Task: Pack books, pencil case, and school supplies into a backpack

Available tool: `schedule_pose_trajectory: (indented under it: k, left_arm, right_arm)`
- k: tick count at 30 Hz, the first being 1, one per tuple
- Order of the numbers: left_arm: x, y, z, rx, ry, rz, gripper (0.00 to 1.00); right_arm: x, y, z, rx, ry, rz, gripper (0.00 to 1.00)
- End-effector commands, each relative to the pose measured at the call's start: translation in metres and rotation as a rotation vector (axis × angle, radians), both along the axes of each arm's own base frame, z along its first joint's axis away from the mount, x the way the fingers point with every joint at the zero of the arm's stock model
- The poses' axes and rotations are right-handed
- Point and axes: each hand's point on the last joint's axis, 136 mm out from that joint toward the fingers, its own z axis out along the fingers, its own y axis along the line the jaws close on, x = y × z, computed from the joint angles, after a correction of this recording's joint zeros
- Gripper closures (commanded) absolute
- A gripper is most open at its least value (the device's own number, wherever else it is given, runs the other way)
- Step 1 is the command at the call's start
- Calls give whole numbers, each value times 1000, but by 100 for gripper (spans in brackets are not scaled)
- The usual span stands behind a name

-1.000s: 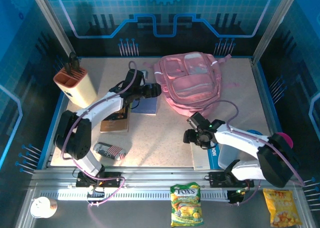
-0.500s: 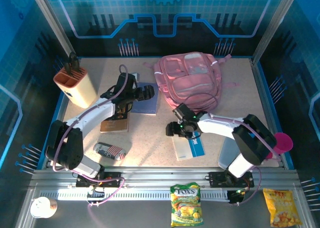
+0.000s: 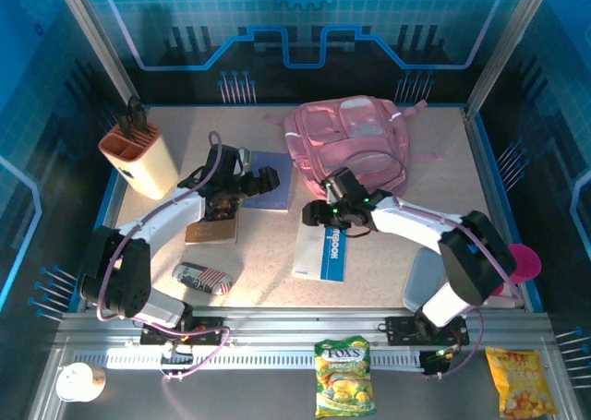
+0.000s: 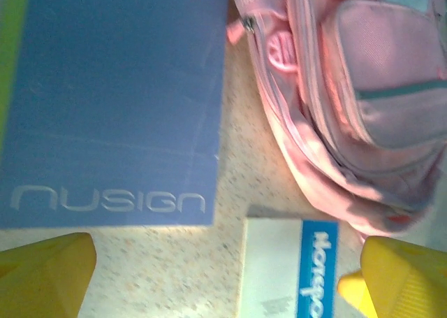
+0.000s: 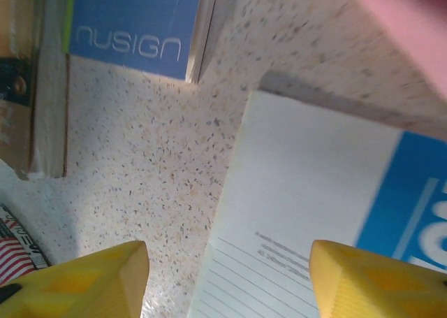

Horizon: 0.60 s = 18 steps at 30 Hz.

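Top view, worktop (image 3: pixel 263 277): a speckled beige surface inside blue walls, with both arms reaching in from the near edge.
Top view, backpack (image 3: pixel 355 148): large and pink, lying flat at the far centre with its front pockets up.
Top view, books: a blue book (image 3: pixel 274 198) lies just left of the backpack. A dark brown book (image 3: pixel 212 228) lies nearer and further left. A white book with a blue band (image 3: pixel 320 252) lies in the centre, nearer than the backpack.
Top view, pencil case (image 3: pixel 203 277): a small striped pouch at the front left, apart from the books.
Top view, left tool (image 3: pixel 266 177): over the blue book.
Top view, right tool (image 3: pixel 316 214): over the far end of the white book.
Top view, beige holder (image 3: pixel 138 157): orange-topped, at the far left.

Left wrist view, left tool (image 4: pixel 216 279): its yellow fingers (image 4: pixel 42 276) stand wide apart and hold nothing.
Left wrist view, blue book (image 4: pixel 112 101): upper left, lettered "nusign".
Left wrist view, backpack (image 4: pixel 349 101): upper right.
Left wrist view, white book (image 4: pixel 290 269): its far end is just beside the backpack.

Right wrist view, right tool (image 5: pixel 227 279): its yellow fingers (image 5: pixel 84 283) stand apart with nothing gripped. The white book (image 5: pixel 307 213) lies flat beneath; whether the tips touch it cannot be told.
Right wrist view, blue book (image 5: pixel 133 24): upper left.
Right wrist view, dark brown book (image 5: pixel 21 73): at the left edge.
Right wrist view, pencil case (image 5: pixel 14 241): a striped corner at the lower left.
Right wrist view, backpack (image 5: pixel 405 24): a pink blur in the top right corner.
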Motion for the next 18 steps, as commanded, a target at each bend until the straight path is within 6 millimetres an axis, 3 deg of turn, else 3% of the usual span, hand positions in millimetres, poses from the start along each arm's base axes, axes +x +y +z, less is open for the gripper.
schedule_pose_trajectory:
  k: [1, 5, 9, 13, 18]
  left_arm:
    - [-24, -26, -6, -136, 100, -88, 5]
    - [-47, -50, -28, -148, 184, -157, 6]
    - [-65, -72, -49, -127, 252, -210, 6]
    - [-78, -87, -66, -110, 316, -249, 15]
    - [-83, -93, -79, -99, 353, -260, 26]
  right_arm:
    - [-17, -31, -21, -139, 43, -21, 38]
    - [-27, -50, -40, -194, 100, -82, 41]
    - [-30, -47, -48, -170, 127, -100, 41]
    - [-32, -38, -57, -123, 159, -94, 45]
    - [-32, -36, -64, -125, 187, -93, 47]
